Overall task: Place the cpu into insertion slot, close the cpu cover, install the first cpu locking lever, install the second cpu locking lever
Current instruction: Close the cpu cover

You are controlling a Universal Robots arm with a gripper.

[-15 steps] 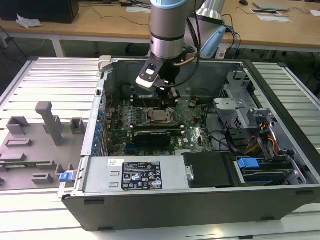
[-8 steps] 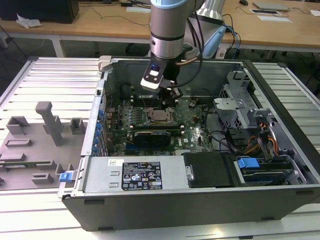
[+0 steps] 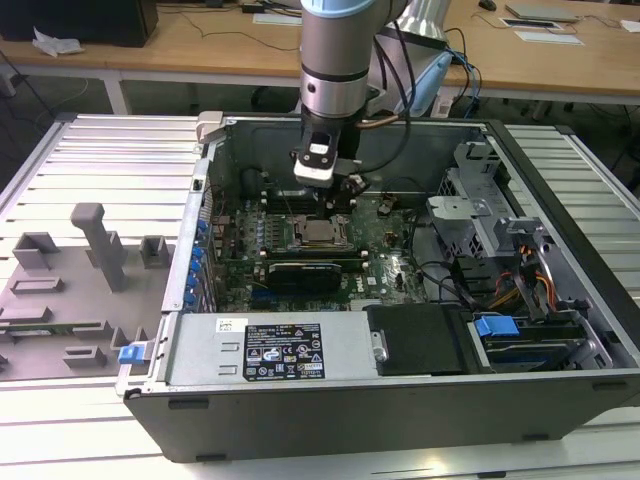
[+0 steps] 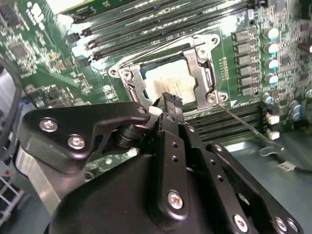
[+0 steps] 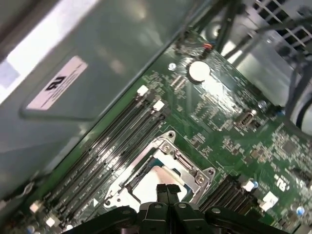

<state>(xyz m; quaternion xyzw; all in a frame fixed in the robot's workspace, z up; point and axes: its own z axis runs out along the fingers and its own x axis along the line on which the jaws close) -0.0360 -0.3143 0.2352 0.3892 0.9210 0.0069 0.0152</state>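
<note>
The fingers (image 5: pixel 162 191) are pressed together, tip against tip, and there is nothing between them. The gripper (image 5: pixel 167 188) is therefore closed and holds nothing. In both wrist views it hangs just over one edge of the slot (image 4: pixel 125 74). I cannot tell whether the tips touch anything there.

The cpu (image 4: pixel 170 79) lies flat inside the slot, with its pale metal top facing up. The cover (image 4: pixel 203 73) is folded down over it, so the top of the cpu shows through the cover's square window.

In the second wrist view a thin lever (image 4: pixel 246 126) goes out from one corner of the slot. It slants across the memory slots (image 4: pixel 243 111), and its far end is well apart from the slot. A second thin rod (image 4: pixel 156 48) runs close along the opposite side of the slot.

In the exterior view the arm (image 3: pixel 335 60) comes straight down into the open case (image 3: pixel 400 440), above the green board (image 3: pixel 390 245). The slot sits near the middle of the board, just beside a black card (image 3: pixel 305 272).
</note>
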